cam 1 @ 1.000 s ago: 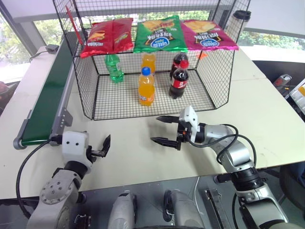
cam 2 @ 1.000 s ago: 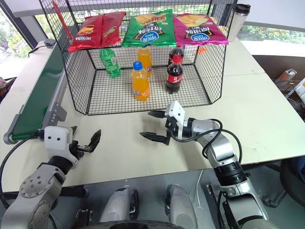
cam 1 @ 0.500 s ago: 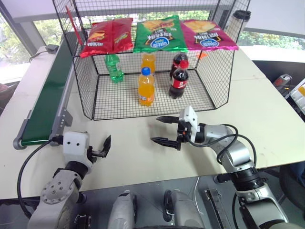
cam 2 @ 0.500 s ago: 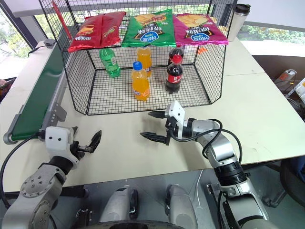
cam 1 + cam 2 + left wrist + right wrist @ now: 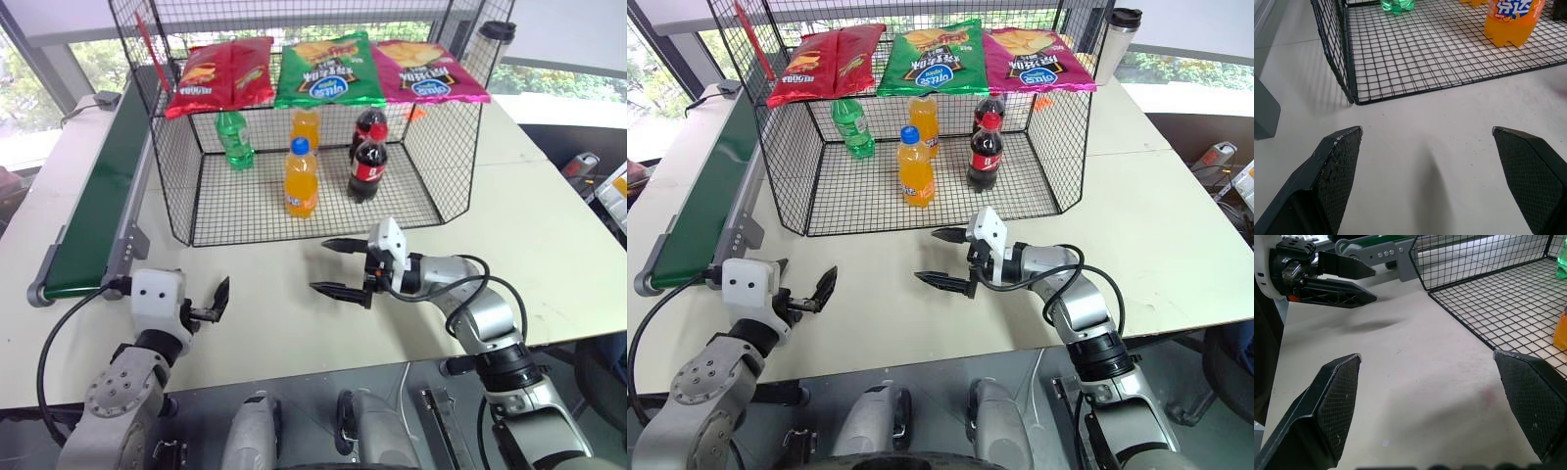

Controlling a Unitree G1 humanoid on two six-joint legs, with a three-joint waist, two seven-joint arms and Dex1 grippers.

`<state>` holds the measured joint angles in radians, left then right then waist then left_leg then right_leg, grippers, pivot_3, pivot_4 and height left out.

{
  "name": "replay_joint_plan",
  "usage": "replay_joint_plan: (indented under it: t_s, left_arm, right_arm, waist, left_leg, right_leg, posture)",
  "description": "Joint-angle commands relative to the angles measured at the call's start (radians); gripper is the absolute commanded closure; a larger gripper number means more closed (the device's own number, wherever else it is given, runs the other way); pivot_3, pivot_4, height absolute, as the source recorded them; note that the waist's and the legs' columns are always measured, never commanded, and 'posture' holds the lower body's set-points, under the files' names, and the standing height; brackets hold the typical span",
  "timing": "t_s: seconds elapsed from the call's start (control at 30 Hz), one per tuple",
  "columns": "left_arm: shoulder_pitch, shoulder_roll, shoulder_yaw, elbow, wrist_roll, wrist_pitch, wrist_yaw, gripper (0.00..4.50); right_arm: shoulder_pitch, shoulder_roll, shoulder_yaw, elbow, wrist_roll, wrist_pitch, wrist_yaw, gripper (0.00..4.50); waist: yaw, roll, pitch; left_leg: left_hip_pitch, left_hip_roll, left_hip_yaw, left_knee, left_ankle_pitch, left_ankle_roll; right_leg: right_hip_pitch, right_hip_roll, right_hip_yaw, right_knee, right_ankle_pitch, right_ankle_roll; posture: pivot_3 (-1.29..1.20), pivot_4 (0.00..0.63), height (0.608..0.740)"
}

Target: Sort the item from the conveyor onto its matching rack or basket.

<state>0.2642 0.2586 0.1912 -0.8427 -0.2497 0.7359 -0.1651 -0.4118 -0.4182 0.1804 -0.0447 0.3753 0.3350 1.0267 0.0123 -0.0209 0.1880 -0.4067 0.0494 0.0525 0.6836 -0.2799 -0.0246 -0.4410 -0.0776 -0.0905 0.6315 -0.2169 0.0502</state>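
Note:
The conveyor point(image 5: 98, 206), a dark green belt in a grey frame, runs along the table's left side, and its visible stretch carries nothing. The item is out of view. The black wire-mesh basket point(image 5: 245, 201) stands at the back centre, holding a green bottle point(image 5: 233, 139), orange bottles point(image 5: 300, 181) and cola bottles point(image 5: 367, 168). My left gripper point(image 5: 211, 302) hovers open and empty over the table near the belt's front end. My right gripper point(image 5: 319, 265) is open and empty too, pointing left just in front of the basket.
Red point(image 5: 220, 73), green point(image 5: 328, 69) and pink point(image 5: 426, 70) chip bags hang on the basket's upper edge. A cup with a dark lid point(image 5: 497, 39) stands behind the basket's right corner. Bare table lies between the two grippers and to the basket's right.

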Motion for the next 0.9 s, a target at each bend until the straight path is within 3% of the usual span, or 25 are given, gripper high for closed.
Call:
replay_joint_plan:
  t_s: [0.03,0.9]
  left_arm:
    - [-0.01,0.002,0.012,-0.034,-0.004,0.005,0.012,0.07]
    - [-0.115,-0.007,0.074,-0.062,0.011,0.044,0.087,0.07]
  right_arm:
    - [-0.022,0.009,-0.032,-0.033,0.027,-0.011,-0.006,0.0]
    - [-0.025,0.008,-0.008,0.021,0.004,-0.059,0.034,0.0]
  waist:
    - [0.0,0.0,0.0]
    - [0.0,0.0,0.0]
  left_leg:
    - [0.0,0.0,0.0,0.0,0.0,0.0]
    - [0.0,0.0,0.0,0.0,0.0,0.0]
  right_leg:
    - [0.0,0.0,0.0,0.0,0.0,0.0]
    - [0.0,0.0,0.0,0.0,0.001,0.002]
  posture:
    - [0.0,0.15,0.74]
    - [0.0,0.15,0.74]
